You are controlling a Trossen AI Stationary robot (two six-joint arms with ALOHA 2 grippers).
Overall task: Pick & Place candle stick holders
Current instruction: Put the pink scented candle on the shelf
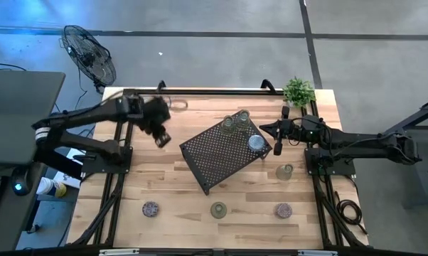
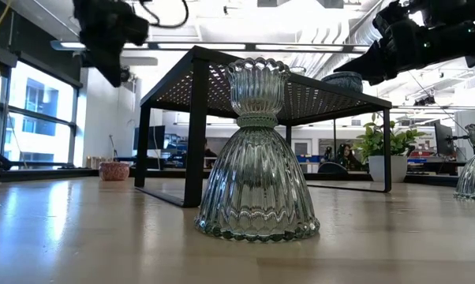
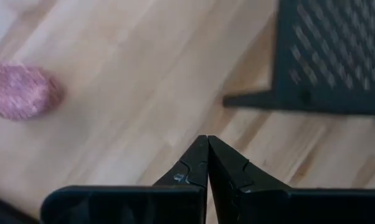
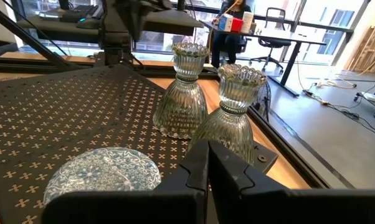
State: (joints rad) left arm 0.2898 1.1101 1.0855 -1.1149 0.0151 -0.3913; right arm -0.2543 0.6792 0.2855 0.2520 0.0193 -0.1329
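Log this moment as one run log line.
left gripper shut, empty | right gripper shut, empty, over tray | three holders on tray | four on table

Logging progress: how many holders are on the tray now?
3. Two clear holders stand side by side at the tray's far corner, and one blue-topped holder is near the right gripper. None seems hidden.

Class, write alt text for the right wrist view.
Two clear-greenish glass candle holders stand on a black mesh tray beside a blue-topped holder. The right gripper, fingers shut and empty, shows in front.
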